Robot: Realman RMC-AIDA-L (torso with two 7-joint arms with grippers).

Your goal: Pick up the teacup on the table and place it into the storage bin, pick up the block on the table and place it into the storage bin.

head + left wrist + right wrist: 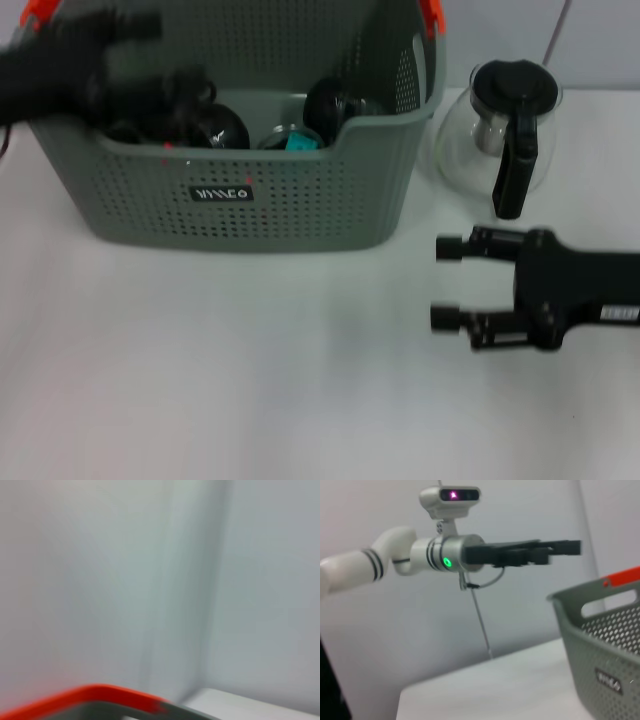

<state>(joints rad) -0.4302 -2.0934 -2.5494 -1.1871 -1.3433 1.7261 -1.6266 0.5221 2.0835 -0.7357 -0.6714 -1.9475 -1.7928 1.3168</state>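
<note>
So the left gripper (150, 55) is up over the near-left corner of the storage bin (300, 205), holding nothing; its fingers are spread. The right gripper (447, 283) hovers over the table (250, 380) near the glass pot (500, 130), fingers spread, empty. Inside the bin there are dark round things and something teal (300, 143), too murky to name.

One storage bin (300, 200), one glass pot (500, 130), two pincers: left (150, 60), right (447, 283).
</note>
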